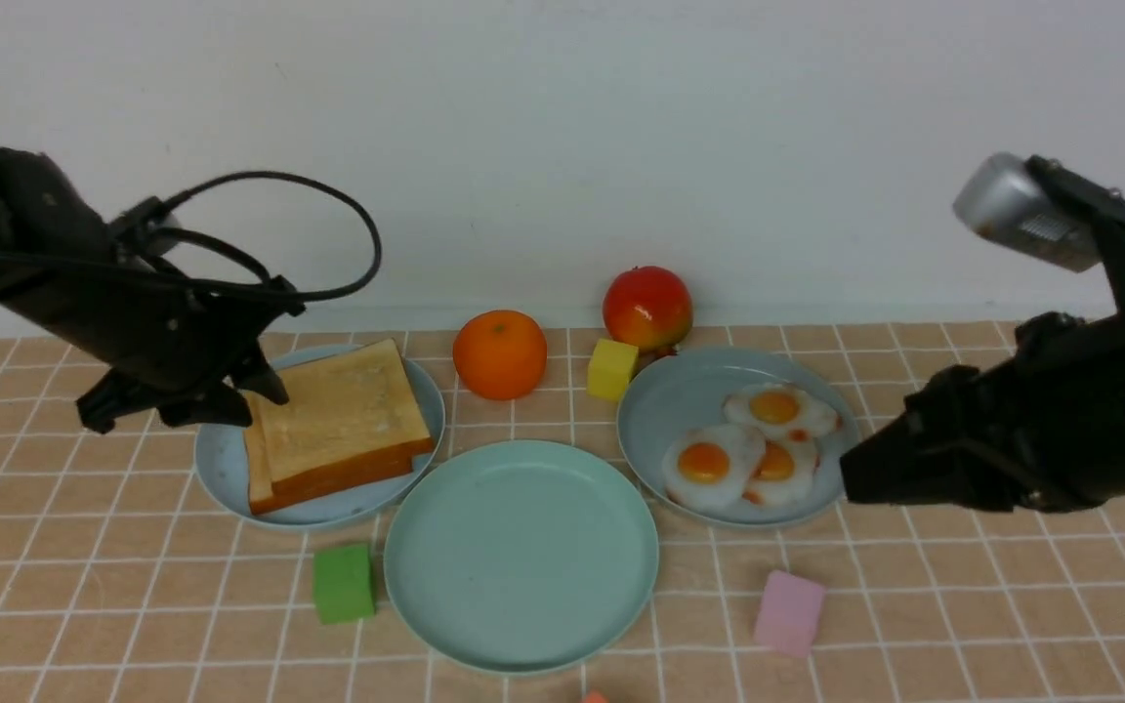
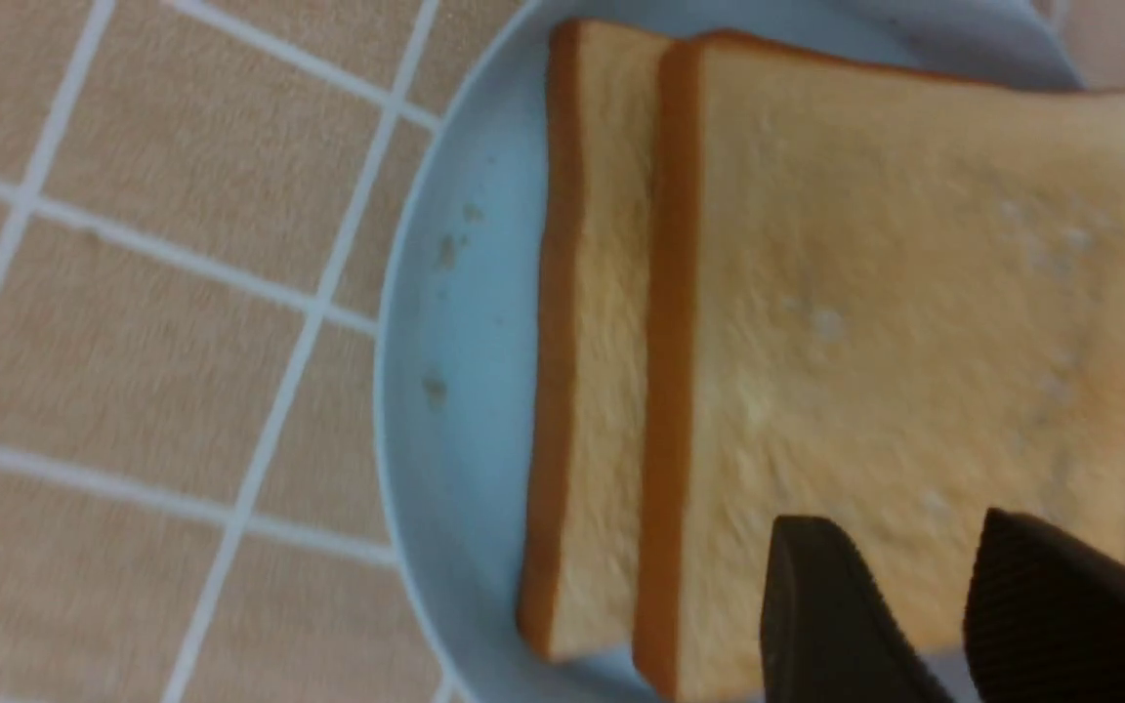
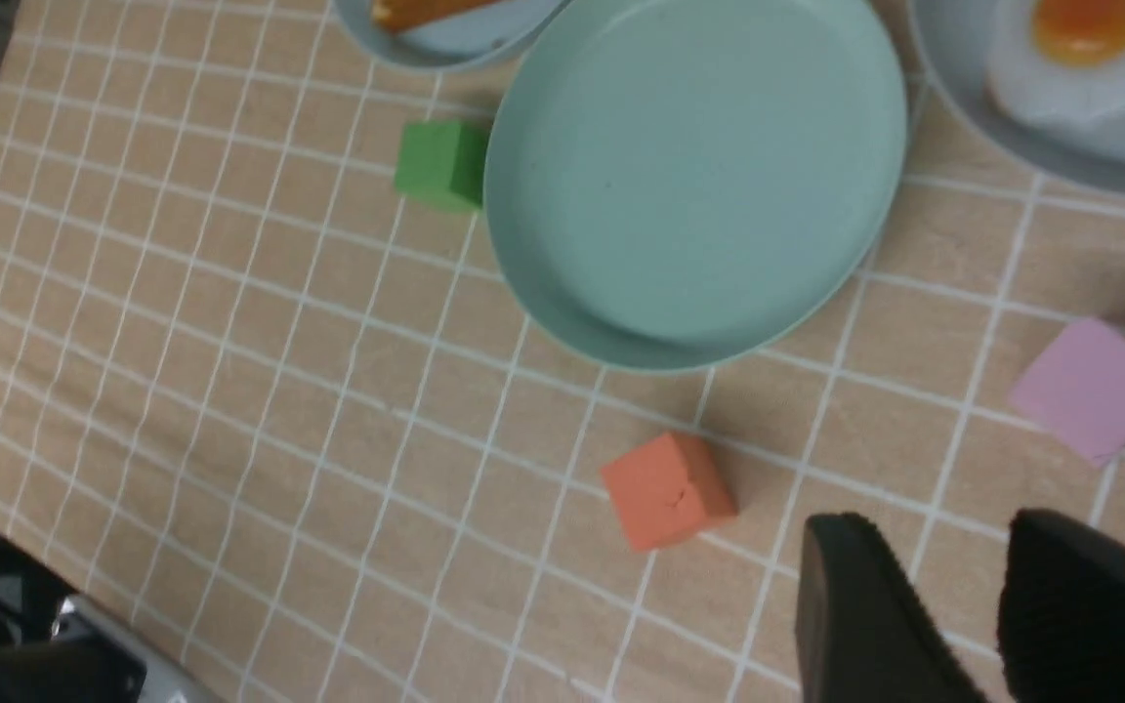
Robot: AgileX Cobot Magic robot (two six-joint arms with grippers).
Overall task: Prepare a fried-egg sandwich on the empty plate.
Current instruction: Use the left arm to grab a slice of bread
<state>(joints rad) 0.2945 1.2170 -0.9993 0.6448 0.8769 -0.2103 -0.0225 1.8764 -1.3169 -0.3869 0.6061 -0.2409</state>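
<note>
tiled cloth (image 1: 914, 605) bears empty plate (image 1: 521, 557) between bread slices (image 1: 338, 425) and fried eggs (image 1: 719, 469)

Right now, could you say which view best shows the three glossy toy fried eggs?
The front view: all three fried eggs lie unobstructed. The right wrist view shows mostly one, cropped; the left wrist view shows none.

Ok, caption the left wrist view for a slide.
Open left pincer over two overlapping bread slices on a blue plate.
</note>
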